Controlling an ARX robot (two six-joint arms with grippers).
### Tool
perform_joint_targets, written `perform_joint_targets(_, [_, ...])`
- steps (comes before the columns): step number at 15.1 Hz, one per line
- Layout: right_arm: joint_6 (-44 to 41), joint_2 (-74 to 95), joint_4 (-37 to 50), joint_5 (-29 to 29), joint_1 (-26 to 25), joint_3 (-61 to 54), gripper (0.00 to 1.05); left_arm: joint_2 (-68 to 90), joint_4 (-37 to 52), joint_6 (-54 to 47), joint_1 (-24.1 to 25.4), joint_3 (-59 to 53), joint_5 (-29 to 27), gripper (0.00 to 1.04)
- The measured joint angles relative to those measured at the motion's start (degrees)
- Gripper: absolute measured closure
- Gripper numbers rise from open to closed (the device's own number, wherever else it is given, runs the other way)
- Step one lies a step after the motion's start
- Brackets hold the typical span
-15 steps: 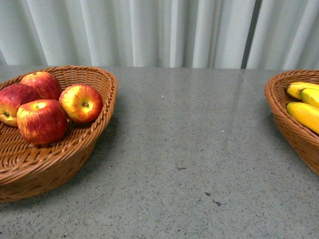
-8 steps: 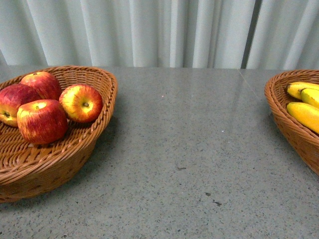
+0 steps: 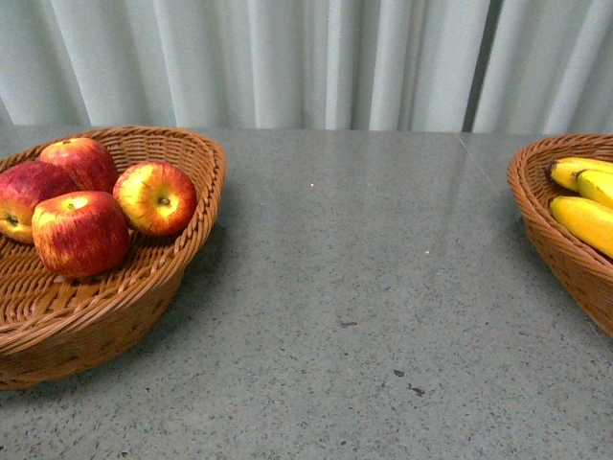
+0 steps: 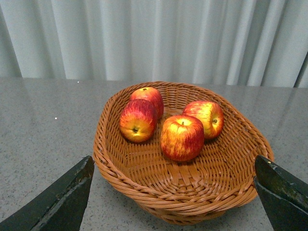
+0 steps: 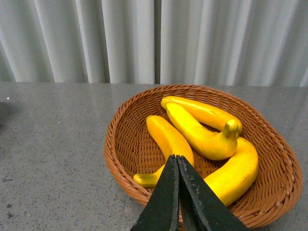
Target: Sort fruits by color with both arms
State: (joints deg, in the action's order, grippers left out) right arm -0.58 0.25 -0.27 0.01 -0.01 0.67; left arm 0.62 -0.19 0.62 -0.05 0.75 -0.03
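Grey speckled table (image 3: 383, 287), glossy red-yellow apples (image 4: 182, 137), curved yellow bananas (image 5: 202, 130), left claw (image 4: 173, 192) spread, right claw (image 5: 178, 192) pressed together

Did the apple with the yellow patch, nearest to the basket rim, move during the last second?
No. In the front view the apple sits at the same spot against the basket rim as before.
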Motion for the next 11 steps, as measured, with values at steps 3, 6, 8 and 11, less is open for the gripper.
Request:
perform_joint_targets(3, [0.0,0.0,0.0,0.0,0.0,0.0,0.91,0.0,0.0,0.0,0.0,0.0,0.0,0.07])
perform_joint_targets(6, [0.0,0.0,0.0,0.0,0.0,0.0,0.41,0.0,0.0,0.0,0.0,0.0,0.0,0.07])
perform_joint_targets(8, [0.0,0.0,0.0,0.0,0.0,0.0,0.1,0.0,0.0,0.0,0.0,0.0,0.0,0.07])
perform_joint_targets(11, [0.1,0.0,0.0,0.0,0.0,0.0,0.06,0.0,0.0,0.0,0.0,0.0,0.0,0.07])
